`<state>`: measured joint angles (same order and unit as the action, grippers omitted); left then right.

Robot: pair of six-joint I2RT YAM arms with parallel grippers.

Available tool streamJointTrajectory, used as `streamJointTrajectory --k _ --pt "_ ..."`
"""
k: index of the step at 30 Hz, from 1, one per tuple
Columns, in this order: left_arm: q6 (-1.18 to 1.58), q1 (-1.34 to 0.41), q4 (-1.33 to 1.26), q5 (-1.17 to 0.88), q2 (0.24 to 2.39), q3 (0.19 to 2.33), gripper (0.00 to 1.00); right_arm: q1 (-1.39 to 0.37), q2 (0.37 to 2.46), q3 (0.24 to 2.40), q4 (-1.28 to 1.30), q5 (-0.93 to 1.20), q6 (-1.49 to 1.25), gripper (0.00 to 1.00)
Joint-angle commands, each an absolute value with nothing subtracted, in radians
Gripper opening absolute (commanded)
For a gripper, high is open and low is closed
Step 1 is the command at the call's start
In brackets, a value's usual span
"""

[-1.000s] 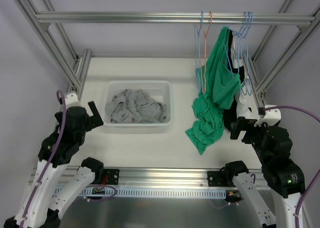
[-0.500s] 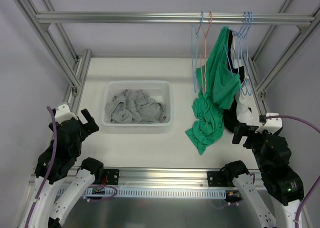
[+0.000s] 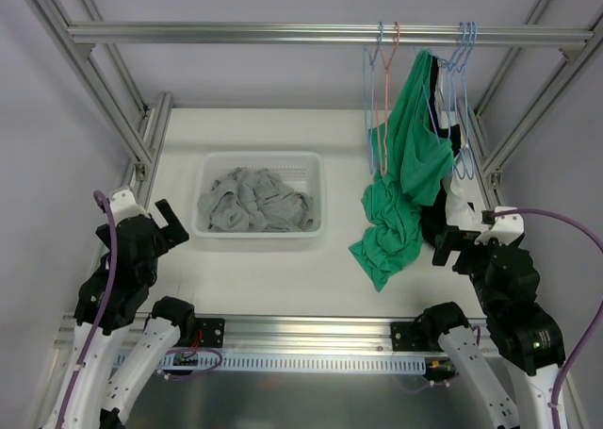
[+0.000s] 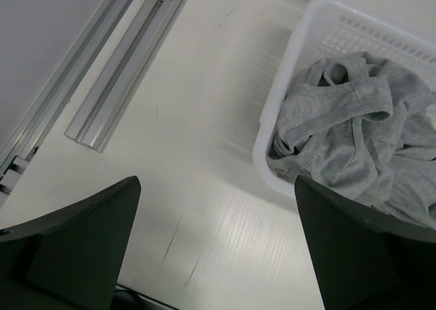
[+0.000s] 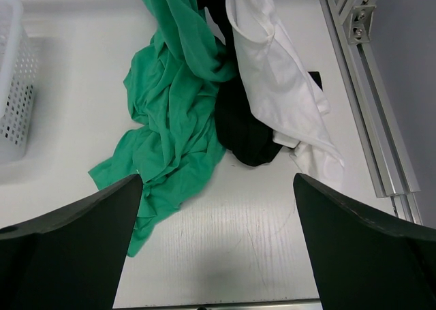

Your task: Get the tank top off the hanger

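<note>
Just ahead of the right jaws, which stand wide apart and grip nothing, three garments trail onto the table (image 5: 231,249). One green tank top (image 5: 170,119) lies left of the gap, one black piece (image 5: 245,129) straight ahead, and one white piece (image 5: 279,78) to the right. The green tank top hangs from high up by the rail (image 3: 236,33), among a cluster of blue hangers (image 3: 464,47) too bunched to count, and its lower half lies crumpled on the table. Two bare hangers (image 3: 377,108), one pink and one blue, hang beside it. Ahead and right of the left jaws, likewise spread and empty, sits one white basket (image 4: 272,119) with a heap of grey garments (image 4: 354,133), too tangled to count.
</note>
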<state>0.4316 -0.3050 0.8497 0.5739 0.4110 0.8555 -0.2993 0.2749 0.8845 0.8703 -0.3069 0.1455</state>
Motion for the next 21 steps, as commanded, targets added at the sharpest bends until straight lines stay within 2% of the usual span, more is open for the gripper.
streamJointTrajectory --k 1,9,21 --pt "0.373 -0.253 0.789 0.465 0.448 0.859 0.99 -0.305 0.290 0.893 0.822 -0.360 0.158 1.00" --pt "0.338 -0.187 0.744 0.335 0.420 0.835 0.99 -0.307 0.307 0.896 0.827 -0.336 0.143 0.99" --pt "0.328 -0.186 0.730 0.304 0.416 0.827 0.99 -0.307 0.318 0.888 0.831 -0.347 0.120 0.99"
